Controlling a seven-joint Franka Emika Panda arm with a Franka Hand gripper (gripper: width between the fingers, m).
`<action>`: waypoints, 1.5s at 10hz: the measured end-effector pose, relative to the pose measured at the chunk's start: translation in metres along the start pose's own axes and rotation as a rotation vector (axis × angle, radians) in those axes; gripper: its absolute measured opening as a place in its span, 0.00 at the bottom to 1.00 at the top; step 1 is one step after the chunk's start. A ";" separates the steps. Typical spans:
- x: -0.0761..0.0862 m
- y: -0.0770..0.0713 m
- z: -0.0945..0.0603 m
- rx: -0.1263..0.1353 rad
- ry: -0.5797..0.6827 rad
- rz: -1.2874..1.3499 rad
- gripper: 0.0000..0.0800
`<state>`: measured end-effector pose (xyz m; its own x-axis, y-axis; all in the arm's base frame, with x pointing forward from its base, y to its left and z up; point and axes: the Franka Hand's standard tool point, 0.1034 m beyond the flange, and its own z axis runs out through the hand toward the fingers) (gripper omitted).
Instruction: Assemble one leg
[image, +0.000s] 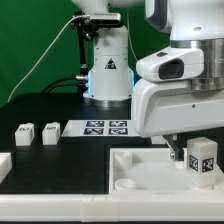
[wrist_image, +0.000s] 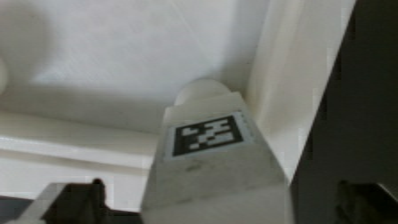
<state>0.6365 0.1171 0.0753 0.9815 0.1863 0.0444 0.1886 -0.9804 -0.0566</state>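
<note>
A white leg (image: 203, 161) with a black-and-white tag stands on end at the exterior view's right end of the big white tray-like piece (image: 150, 186). My gripper (image: 188, 155) is down around the leg and open. In the wrist view the leg (wrist_image: 210, 135) runs up between my two fingers, with a gap on each side. The left finger (wrist_image: 80, 202) and the right finger (wrist_image: 359, 203) stand clear of it. The tray's inner floor (wrist_image: 107, 110) and raised rim (wrist_image: 285, 50) lie beneath. The leg's lower end is visible in the exterior view.
Two more tagged legs (image: 22, 133) (image: 49, 131) lie at the exterior view's left. The marker board (image: 107, 127) lies behind the tray. Another white part (image: 4, 164) is at the left edge. The robot base (image: 107, 70) stands at the back.
</note>
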 end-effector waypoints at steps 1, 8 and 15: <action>0.000 0.000 0.000 0.000 0.000 0.000 0.52; 0.000 0.003 0.001 0.002 0.007 0.672 0.36; -0.001 0.005 0.002 0.019 0.003 1.341 0.36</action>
<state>0.6364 0.1119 0.0731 0.4076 -0.9116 -0.0537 -0.9121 -0.4037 -0.0713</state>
